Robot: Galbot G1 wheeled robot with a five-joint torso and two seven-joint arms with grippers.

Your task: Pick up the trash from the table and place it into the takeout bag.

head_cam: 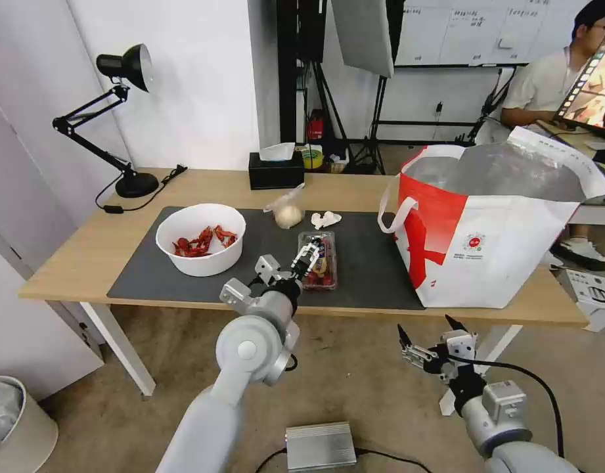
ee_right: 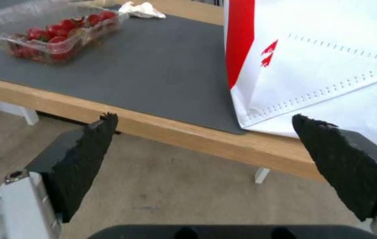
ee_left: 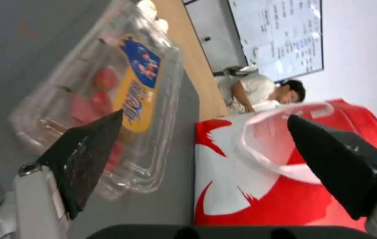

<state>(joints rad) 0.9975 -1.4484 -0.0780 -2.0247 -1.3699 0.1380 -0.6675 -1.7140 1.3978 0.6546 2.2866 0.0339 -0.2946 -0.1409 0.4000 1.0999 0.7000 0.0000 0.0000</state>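
Over the mat's near part, the left hand (head_cam: pixel 307 255) hovers spread at the tray (head_cam: pixel 318 260), not yet gripping. The reach is in hand; next it must close, then carry right to the bag (head_cam: pixel 506 249). The right hand (head_cam: pixel 428 338) waits spread just in front of the worktop (head_cam: pixel 72 249).

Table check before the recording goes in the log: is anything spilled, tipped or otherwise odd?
Nothing looks spilled. The bowl, clear tray, knotted bag and tissue all sit on the mat. The takeout bag stands upright, mouth open, with most of it past the mat.
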